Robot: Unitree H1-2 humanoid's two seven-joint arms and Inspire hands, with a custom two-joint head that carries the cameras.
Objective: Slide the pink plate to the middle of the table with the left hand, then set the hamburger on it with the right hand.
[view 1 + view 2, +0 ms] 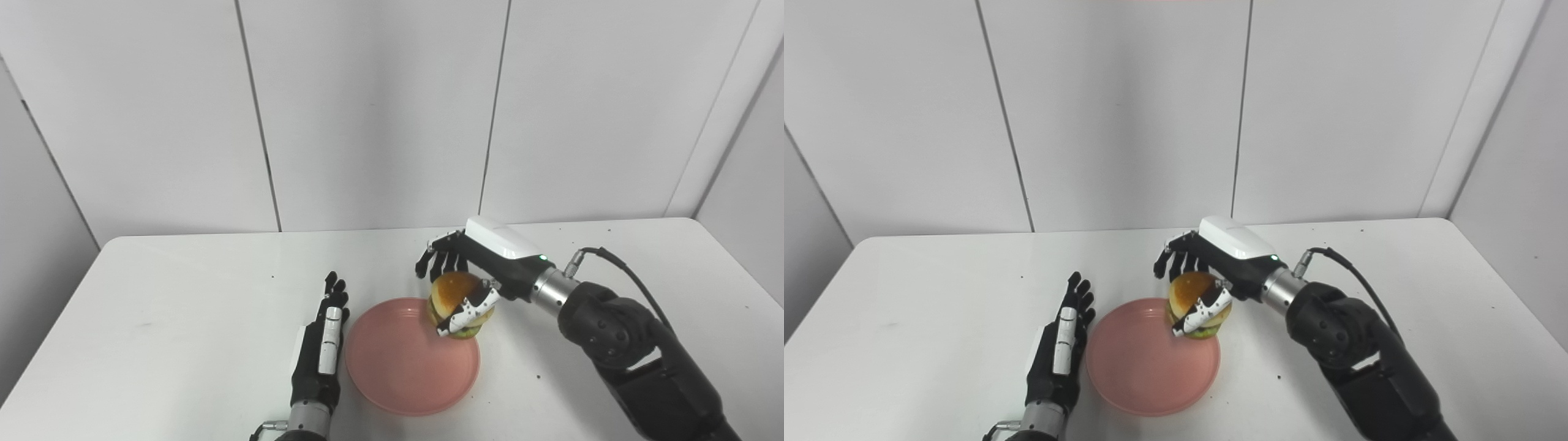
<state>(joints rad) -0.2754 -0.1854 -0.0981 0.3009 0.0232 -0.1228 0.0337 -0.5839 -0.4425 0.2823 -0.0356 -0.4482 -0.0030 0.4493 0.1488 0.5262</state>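
I am resting my left hand [320, 346] flat on the white surface [184, 294], fingers stretched out straight and lying close together, holding nothing. It is lying just beside the left rim of the pink plate [404, 367], palm edge toward it; I judge it is waiting there because the plate is already sitting about mid-surface, so the sliding part looks done.

The plate is lying flat with nothing resting in its centre.

Further right, I am carrying the hamburger [454, 293] in my right hand [474, 275]. My fingers are curling over the far side of the bun while the thumb is pressing the near side, so the grip is clamping it across its width and leaving the underside free for setting down. The hamburger is sitting upright, bun top up, its stacking axis nearly vertical, over the plate's far right rim. Whether it is touching the rim I cannot tell.
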